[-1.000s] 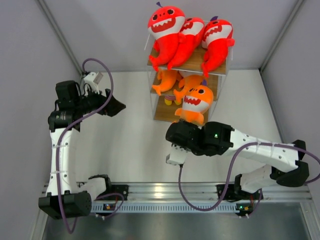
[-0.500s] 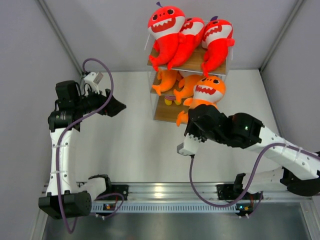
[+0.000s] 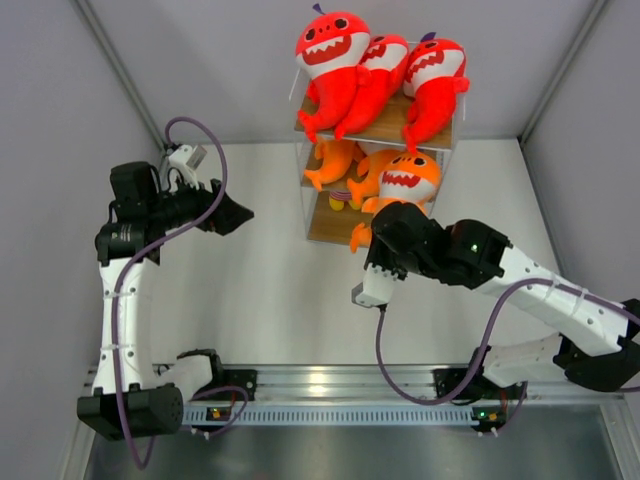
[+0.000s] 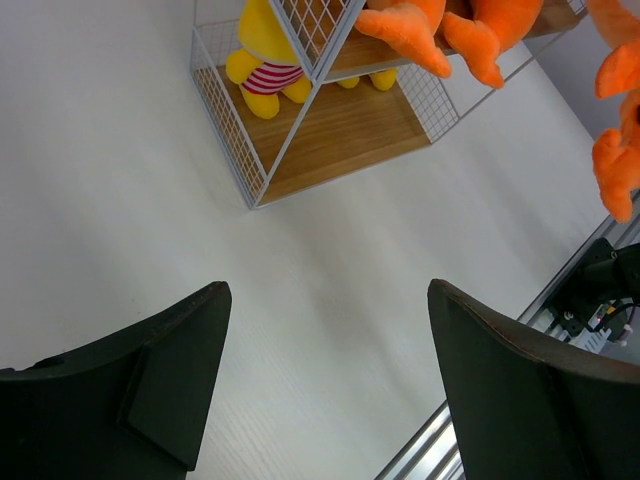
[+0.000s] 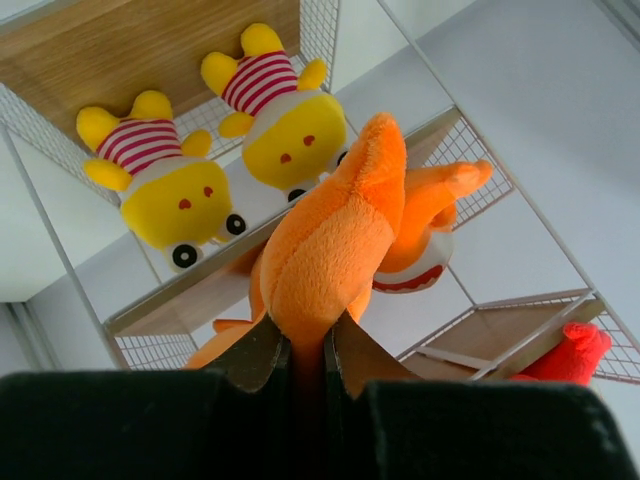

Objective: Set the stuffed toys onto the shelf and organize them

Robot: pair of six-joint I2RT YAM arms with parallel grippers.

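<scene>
The shelf [image 3: 325, 225] stands at the back centre. Three red shark toys [image 3: 333, 50] lie side by side on its top board. Two orange fish [image 3: 333, 160] rest on the middle tier. My right gripper [image 3: 385, 228] is shut on the tail of a third orange fish [image 3: 405, 180], holding it at the shelf's front right, level with the middle tier. In the right wrist view the jaws [image 5: 308, 350] pinch that orange plush [image 5: 330, 240] just in front of the shelf [image 5: 150, 40]. My left gripper [image 3: 235, 212] hangs open and empty to the shelf's left [image 4: 330, 290].
Two yellow plushes with red-striped shorts [image 5: 180, 200] sit on the shelf's bottom board, one also visible in the left wrist view [image 4: 262, 50]. Grey walls close in left and right. The arms' aluminium base rail [image 3: 330, 385] runs along the near edge.
My right arm has carried the orange fish slightly up and to the right, in front of the shelf. The left arm has stayed still.
</scene>
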